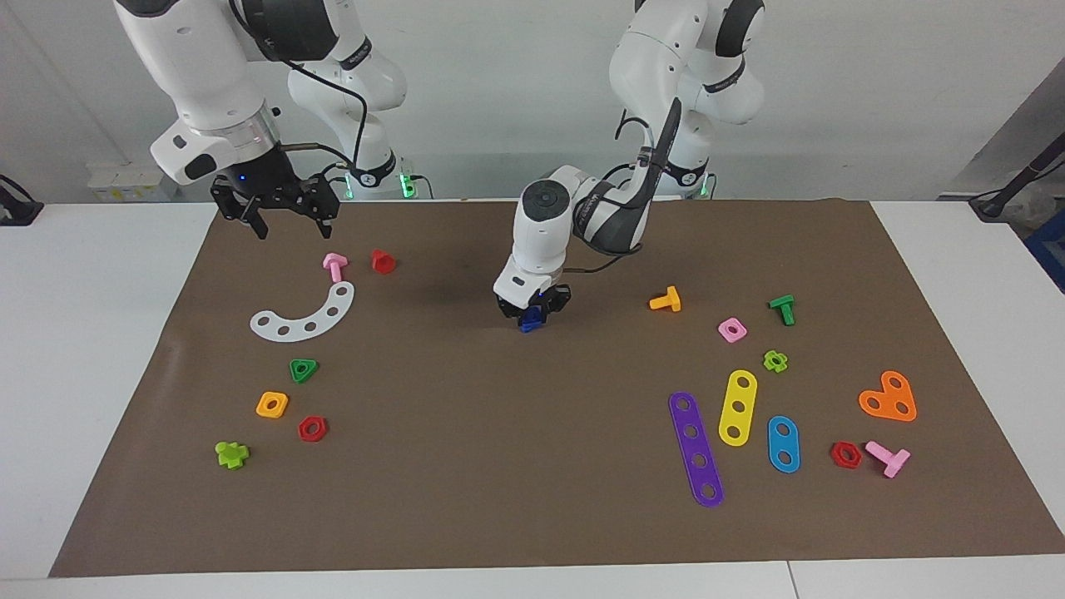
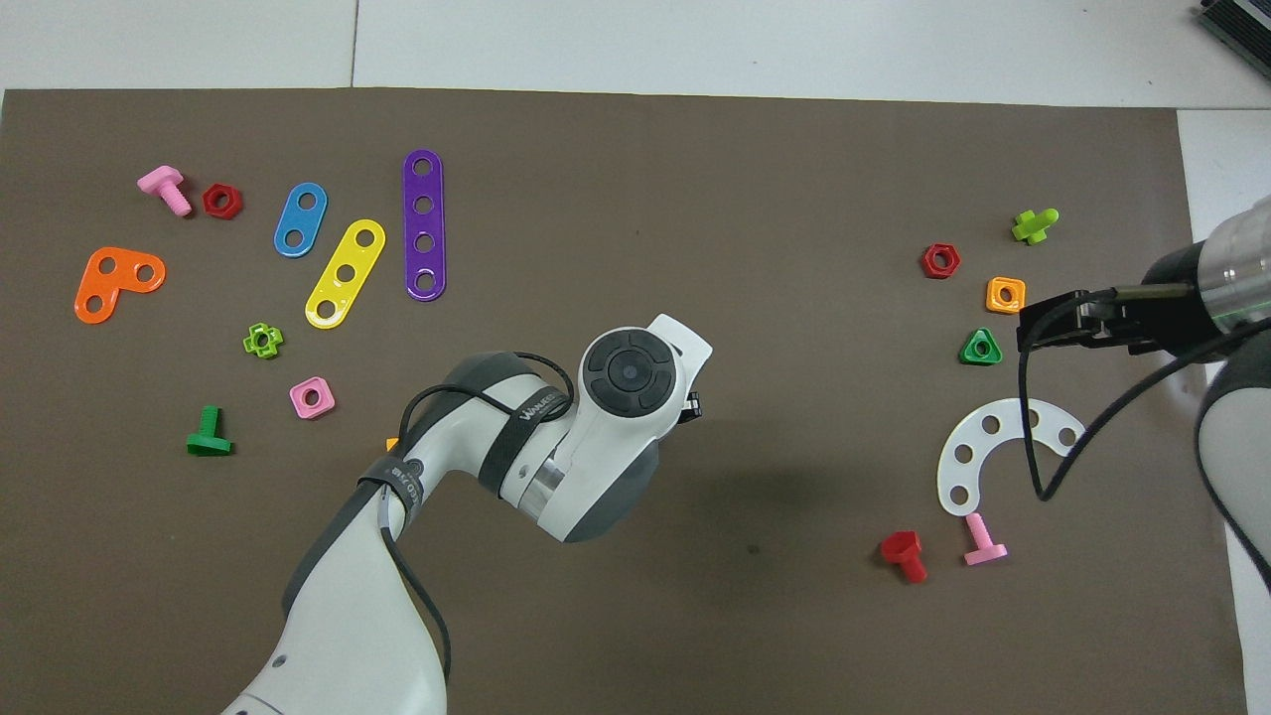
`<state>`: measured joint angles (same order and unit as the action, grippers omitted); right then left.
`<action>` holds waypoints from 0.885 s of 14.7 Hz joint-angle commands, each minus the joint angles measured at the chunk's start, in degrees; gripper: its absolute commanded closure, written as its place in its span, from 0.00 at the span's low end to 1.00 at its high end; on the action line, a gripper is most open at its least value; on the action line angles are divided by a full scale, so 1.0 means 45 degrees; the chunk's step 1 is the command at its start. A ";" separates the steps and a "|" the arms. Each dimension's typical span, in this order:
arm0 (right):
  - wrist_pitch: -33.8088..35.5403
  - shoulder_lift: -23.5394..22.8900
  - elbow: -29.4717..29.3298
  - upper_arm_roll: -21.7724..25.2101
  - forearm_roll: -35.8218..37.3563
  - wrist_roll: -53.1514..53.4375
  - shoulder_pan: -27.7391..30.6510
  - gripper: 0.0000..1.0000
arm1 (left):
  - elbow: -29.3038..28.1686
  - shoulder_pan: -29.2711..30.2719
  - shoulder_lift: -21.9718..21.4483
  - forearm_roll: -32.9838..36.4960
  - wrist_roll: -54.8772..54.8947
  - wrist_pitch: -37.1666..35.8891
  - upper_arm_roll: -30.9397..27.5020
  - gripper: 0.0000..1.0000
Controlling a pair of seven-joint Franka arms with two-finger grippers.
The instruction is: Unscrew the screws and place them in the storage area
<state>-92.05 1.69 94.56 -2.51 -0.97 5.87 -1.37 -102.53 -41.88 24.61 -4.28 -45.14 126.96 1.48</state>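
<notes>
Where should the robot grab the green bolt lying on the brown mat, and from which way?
Probably by the shank. The green bolt lies on its side on the mat near the pink square nut, so the shank lies flat and bare. An end effector coming straight down from above, fingers on either side of the shank, looks best, since the wide head would be harder to span.

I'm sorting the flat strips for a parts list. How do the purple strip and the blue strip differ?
The purple strip is much longer than the blue strip. Purple has four holes; blue has two. In the overhead view purple lies straight along the table's depth, while blue is slightly tilted. Both are flat, round-ended, lying on the brown mat at the left arm's end.
</notes>
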 commanded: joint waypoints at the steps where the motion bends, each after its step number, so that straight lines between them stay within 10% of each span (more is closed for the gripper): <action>1: -0.0131 0.0249 0.0276 -0.0009 -0.0077 -0.0367 0.0011 0.00 | 0.0420 -0.0167 -0.0175 -0.0162 -0.0066 -0.0850 -0.0192 1.00; 13: -0.1183 0.0657 0.1268 -0.0048 -0.0096 -0.0231 -0.0807 0.00 | 0.3584 0.0319 0.0469 -0.0475 0.0050 -0.4483 -0.0289 1.00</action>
<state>-94.08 1.85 95.54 -2.70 -0.99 5.87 -3.53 -90.53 -41.56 24.89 -5.34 -45.15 110.19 0.62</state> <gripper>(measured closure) 0.000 0.537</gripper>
